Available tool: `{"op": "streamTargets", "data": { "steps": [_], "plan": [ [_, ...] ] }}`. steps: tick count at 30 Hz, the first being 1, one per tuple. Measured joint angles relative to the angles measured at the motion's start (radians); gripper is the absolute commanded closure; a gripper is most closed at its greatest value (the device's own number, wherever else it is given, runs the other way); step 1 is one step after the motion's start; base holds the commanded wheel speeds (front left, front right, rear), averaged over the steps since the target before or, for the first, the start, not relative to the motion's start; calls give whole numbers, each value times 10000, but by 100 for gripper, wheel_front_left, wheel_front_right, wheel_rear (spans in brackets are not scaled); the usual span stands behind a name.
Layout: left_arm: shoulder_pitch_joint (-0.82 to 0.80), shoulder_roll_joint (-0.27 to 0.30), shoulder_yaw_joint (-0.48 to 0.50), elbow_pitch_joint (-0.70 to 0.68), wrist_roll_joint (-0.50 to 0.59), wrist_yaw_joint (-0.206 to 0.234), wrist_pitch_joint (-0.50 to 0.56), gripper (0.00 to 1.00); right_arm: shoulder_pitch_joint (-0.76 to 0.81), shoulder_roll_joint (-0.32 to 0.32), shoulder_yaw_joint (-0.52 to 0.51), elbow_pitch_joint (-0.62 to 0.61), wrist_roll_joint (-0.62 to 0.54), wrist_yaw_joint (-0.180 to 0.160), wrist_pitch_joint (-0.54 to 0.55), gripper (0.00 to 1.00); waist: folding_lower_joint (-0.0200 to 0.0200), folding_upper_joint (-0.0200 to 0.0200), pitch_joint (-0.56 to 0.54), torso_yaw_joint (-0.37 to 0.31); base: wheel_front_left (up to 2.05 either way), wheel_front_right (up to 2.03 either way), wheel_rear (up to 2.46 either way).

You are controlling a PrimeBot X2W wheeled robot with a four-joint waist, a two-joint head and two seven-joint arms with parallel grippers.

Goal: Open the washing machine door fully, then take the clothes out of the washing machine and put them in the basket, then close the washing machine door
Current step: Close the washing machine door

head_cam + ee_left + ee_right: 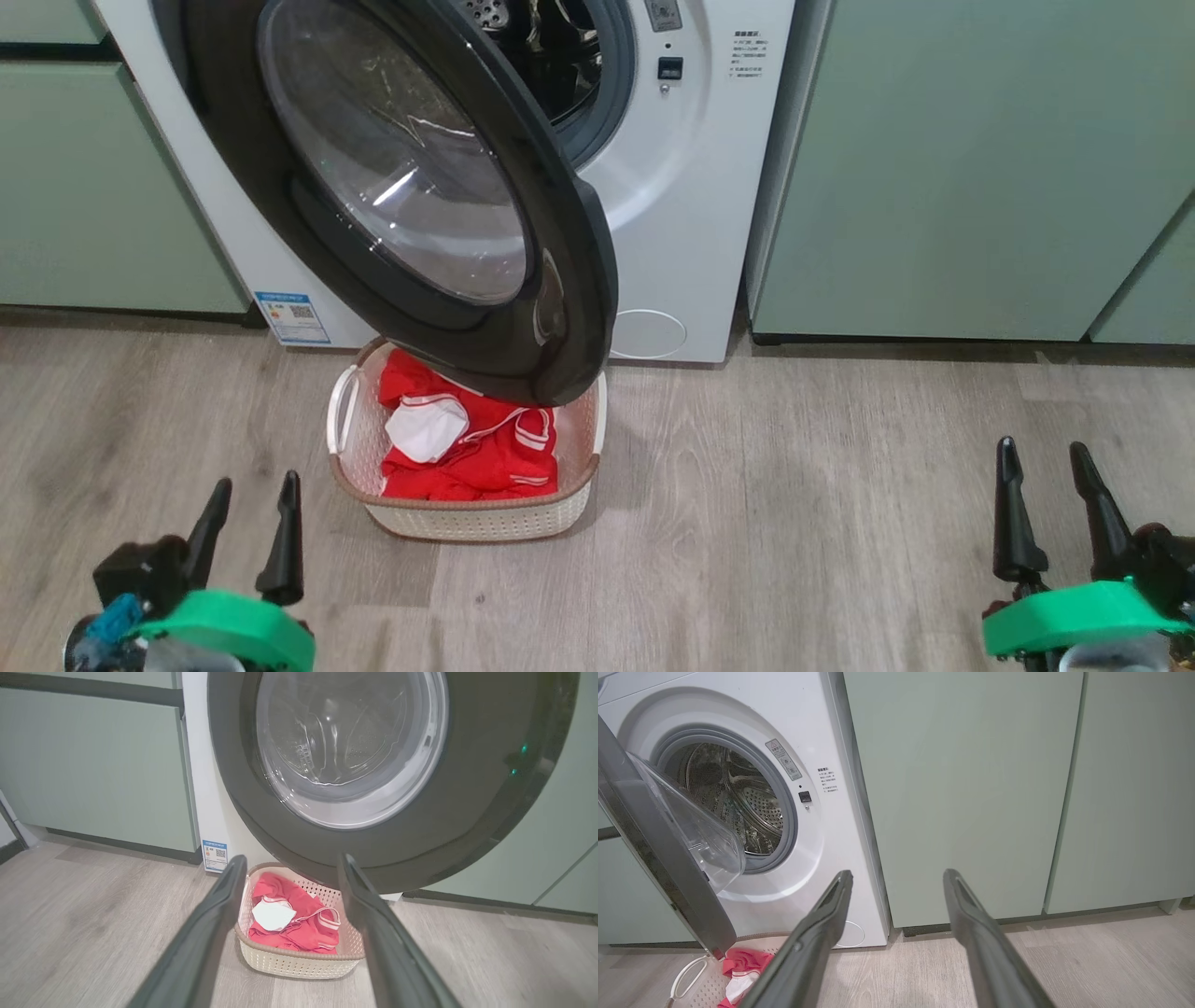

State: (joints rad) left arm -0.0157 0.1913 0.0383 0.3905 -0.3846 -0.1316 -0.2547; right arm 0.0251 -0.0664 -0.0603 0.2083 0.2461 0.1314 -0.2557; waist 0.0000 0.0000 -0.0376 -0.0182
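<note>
Fingers (283,541) of my left gripper (257,481) and right gripper (1043,446) stand spread and empty, both held low over the floor (794,523), pointing toward the washing machine (691,215). The open washing machine door (579,280) hides the basket's (485,523) far end and part of the clothes (495,457) lying inside.

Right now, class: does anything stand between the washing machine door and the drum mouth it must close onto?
Nothing visible: the washing machine door and drum mouth have a clear gap; the basket sits lower.
</note>
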Motion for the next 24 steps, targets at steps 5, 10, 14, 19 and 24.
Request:
{"op": "streamTargets", "data": {
  "steps": [5, 10, 14, 19, 24],
  "plan": [
    [158, -324, 460, -6, 669, 0, -2, 0, 2, 10, -6, 0, 0, 0, 0, 0, 0, 0, 8, -35, 0, 0, 0],
    [157, -389, 545, -21, 859, 0, -2, 0, 4, 27, -27, 0, 0, 0, 0, 0, 0, 0, 19, -45, 0, 0, 0],
    [158, -389, 554, -50, 871, 0, -2, 0, 4, 38, -42, 0, 0, 0, 0, 0, 0, 0, 27, -35, 0, 0, 0],
    [158, -385, 504, -121, 938, 0, -2, 0, 4, 42, -140, 12, 2, 0, 0, 29, 0, 0, 15, -9, 0, 0, 0],
    [185, -401, 426, -150, 1030, 0, -2, 0, -35, 38, -374, -119, 42, 0, 2, 100, 0, 0, 26, 79, 0, 0, 0]
  ]
}}
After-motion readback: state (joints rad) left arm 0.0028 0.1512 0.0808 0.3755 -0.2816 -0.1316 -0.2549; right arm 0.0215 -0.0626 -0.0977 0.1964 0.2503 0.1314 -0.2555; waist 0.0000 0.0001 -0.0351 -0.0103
